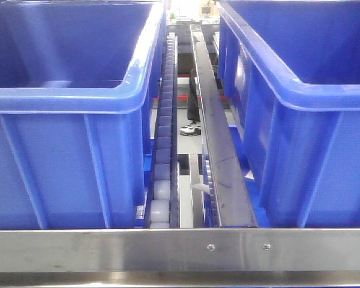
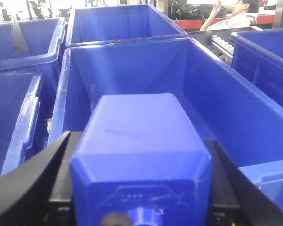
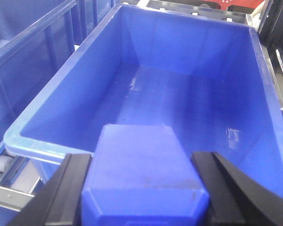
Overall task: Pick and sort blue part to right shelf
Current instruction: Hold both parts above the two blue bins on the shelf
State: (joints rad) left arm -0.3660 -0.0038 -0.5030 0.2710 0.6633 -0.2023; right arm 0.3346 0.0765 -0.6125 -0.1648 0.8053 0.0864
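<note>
In the left wrist view a blue part [image 2: 139,134], a blocky moulded piece, sits between the black fingers [image 2: 35,176]; my left gripper [image 2: 139,157] is shut on it, over a deep blue bin [image 2: 217,94]. A second blue part [image 3: 139,155] shows in the right wrist view, and my right gripper [image 3: 144,176] is shut on it just above the near rim of an empty blue bin [image 3: 52,113]. The front view shows the right shelf's steel front rail [image 1: 180,249], two large blue bins [image 1: 60,162] [image 1: 312,156] and a roller lane [image 1: 163,138]. Neither gripper appears there.
More blue bins stand to the left [image 2: 19,52], behind [image 2: 118,23] and to the right [image 2: 269,56] of the left arm's bin. White rollers [image 3: 2,172] lie left of the right arm's bin. A seated person [image 2: 236,14] is behind the rack.
</note>
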